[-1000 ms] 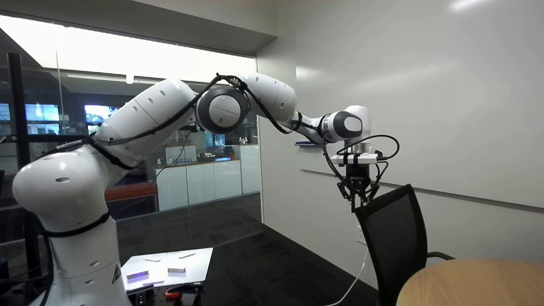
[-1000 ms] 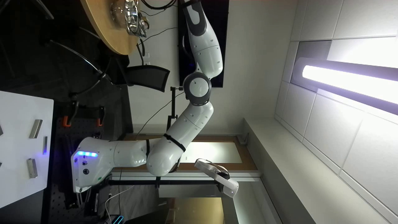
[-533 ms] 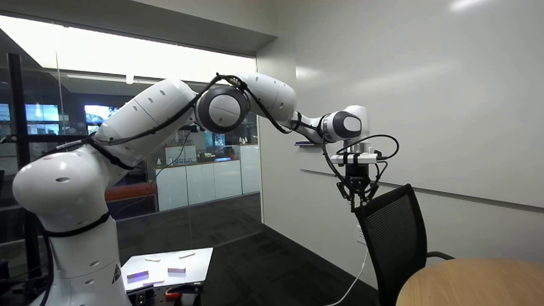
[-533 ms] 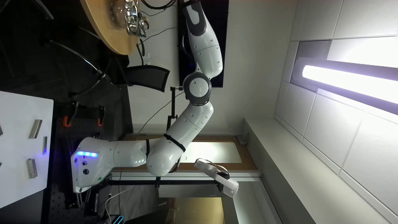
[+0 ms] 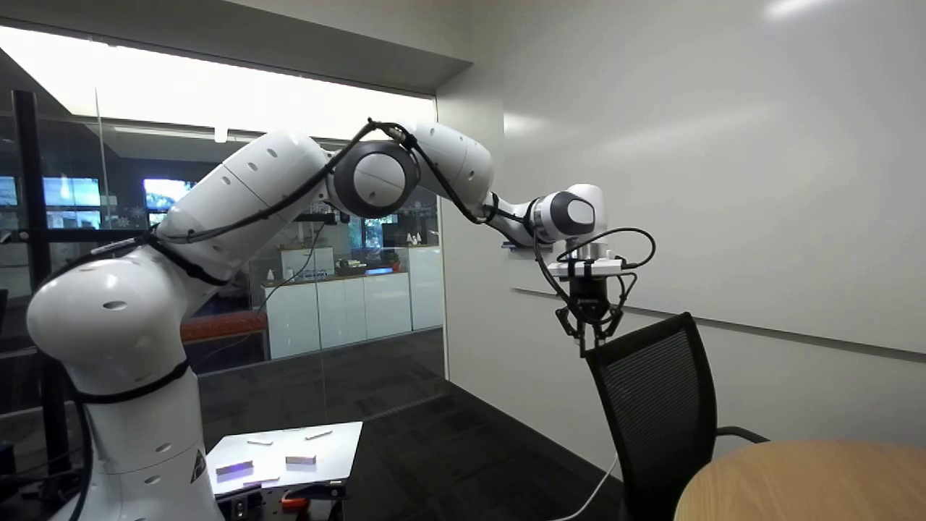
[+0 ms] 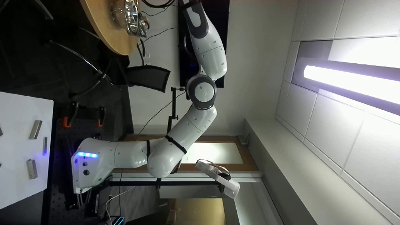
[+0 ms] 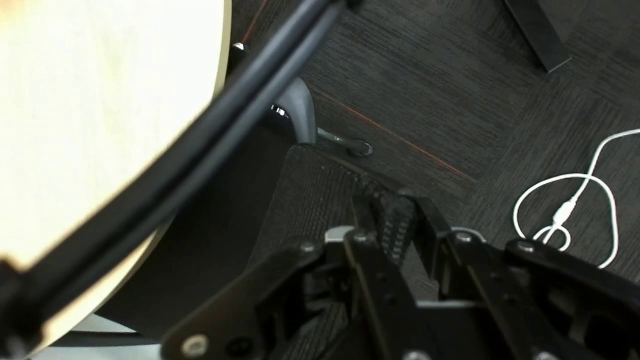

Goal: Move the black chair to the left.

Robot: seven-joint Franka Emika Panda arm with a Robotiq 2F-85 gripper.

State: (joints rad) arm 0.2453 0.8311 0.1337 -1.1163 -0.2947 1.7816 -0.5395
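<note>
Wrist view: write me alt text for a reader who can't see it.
Seen from above, the gripper clasps the black chair at the top edge of its mesh backrest. A pale tabletop with a curved rim fills much of the left, crossed by blurred black cables; a white cord lies looped on the dark floor at right.

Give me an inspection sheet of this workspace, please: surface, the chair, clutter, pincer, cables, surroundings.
Surface: round wooden table, partly in view; white worktop.
Job's things: black chair, upright beside the round wooden table; whether they touch, cannot tell.
Clutter: small blocks on the white worktop; shiny object on the round wooden table.
Pincer: closed on the black chair at its top edge.
Cables: black cables crossing the wrist view, blurred; white cable looped on the dark floor.
Surroundings: whiteboard-like panel; white cabinets.
</note>
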